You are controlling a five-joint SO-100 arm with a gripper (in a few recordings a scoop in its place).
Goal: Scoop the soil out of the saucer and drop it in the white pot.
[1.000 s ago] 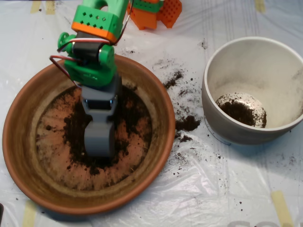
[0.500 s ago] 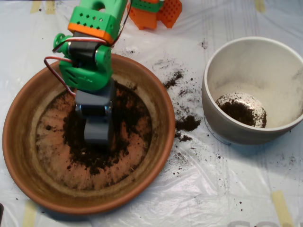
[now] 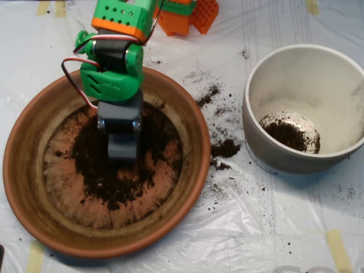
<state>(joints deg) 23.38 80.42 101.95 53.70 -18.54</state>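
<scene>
The saucer (image 3: pixel 187 122) is a wide terracotta dish at the left. Dark soil (image 3: pixel 122 179) lies spread over the middle of its floor. My grey scoop (image 3: pixel 122 149) points down over the upper part of that soil patch, under the green and orange arm (image 3: pixel 112 79), and its tip is at the soil. The white pot (image 3: pixel 256 142) stands to the right of the saucer, well away from the scoop. A small heap of soil (image 3: pixel 291 135) lies on the pot's floor.
Spilled soil crumbs (image 3: pixel 224 149) are scattered on the clear plastic sheet between the saucer and the pot. An orange arm base part (image 3: pixel 187 16) sits at the top edge. Strips of tape (image 3: pixel 339 250) hold the sheet at the corners.
The scoop has drawn back toward the top of the saucer, showing less grey length than before. More soil shows below it, where it stood a second ago.
</scene>
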